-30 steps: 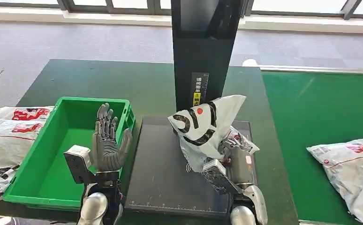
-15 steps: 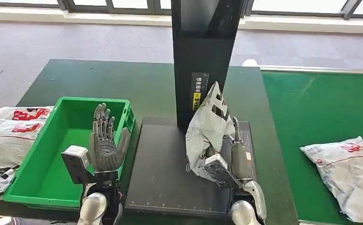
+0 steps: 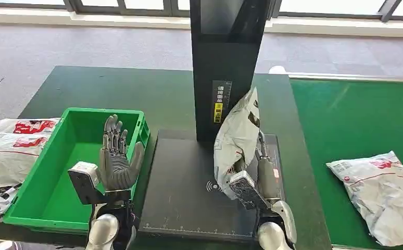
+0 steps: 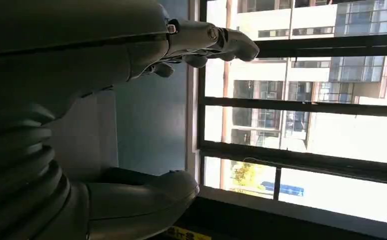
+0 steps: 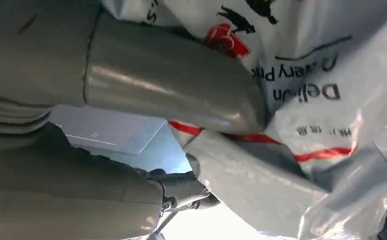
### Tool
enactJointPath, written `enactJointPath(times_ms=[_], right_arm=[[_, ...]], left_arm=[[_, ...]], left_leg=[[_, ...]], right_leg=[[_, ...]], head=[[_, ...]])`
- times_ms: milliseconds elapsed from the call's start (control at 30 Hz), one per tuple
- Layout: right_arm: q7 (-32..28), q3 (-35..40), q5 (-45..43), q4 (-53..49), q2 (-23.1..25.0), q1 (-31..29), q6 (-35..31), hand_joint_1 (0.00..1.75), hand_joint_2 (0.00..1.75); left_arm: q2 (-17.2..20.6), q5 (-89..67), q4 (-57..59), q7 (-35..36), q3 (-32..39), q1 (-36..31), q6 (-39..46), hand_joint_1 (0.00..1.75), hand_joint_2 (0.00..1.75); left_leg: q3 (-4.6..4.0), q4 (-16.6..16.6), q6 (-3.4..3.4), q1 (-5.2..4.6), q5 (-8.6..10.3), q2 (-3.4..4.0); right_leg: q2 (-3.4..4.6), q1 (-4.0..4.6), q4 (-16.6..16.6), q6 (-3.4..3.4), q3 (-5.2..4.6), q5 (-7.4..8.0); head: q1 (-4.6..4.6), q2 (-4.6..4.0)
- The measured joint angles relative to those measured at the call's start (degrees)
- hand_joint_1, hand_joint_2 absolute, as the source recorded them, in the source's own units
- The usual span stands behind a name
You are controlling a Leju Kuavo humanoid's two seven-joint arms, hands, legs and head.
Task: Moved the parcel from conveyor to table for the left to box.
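Behind the parcel (image 3: 237, 136) held by the right hand (image 3: 256, 174), a black post (image 3: 225, 62) stands

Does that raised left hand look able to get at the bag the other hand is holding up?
Probably yes: the open left hand hovers over the green bin, with bare black platform between it and the parcel.

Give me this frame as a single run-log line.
right hand: holds parcel upright over black platform | left hand: open, raised by green bin | second parcel on conveyor
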Motion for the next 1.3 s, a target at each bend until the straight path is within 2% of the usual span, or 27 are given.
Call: enactJointPath(times_ms=[1300], right_arm=[[0.35,0.0,-0.04,-0.02,-0.42,-0.03,0.18,0.0,0.0]], left_arm=[[0.02,0.0,0.02,0.0,0.0,-0.02,0.0,0.0,1.75]], left_leg=[[0.0,0.0,0.0,0.0,0.0,0.0]], right_leg=[[0.0,0.0,0.0,0.0,-0.01,0.0]], head=[[0.0,0.0]])
